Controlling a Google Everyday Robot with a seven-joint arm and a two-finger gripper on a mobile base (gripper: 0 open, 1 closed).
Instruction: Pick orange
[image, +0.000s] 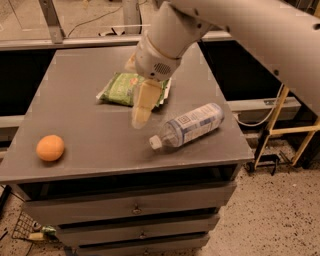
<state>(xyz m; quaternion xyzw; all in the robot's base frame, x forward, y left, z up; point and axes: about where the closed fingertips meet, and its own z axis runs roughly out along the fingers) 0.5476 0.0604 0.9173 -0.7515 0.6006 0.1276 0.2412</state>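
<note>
Where the grey cabinet top (75, 120) meets its front left edge, the orange (50, 148) is seen lying alone, untouched. Further right, a clear bottle (189, 125) is laid on its side. Mid-table, the gripper (141, 107) is held well apart from the orange, just before the green bag (119, 89); whether it is spread or closed cannot be told.

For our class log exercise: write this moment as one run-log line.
tool: raised, beside chip bag | orange: on table, left of tool, not yet grasped
</note>
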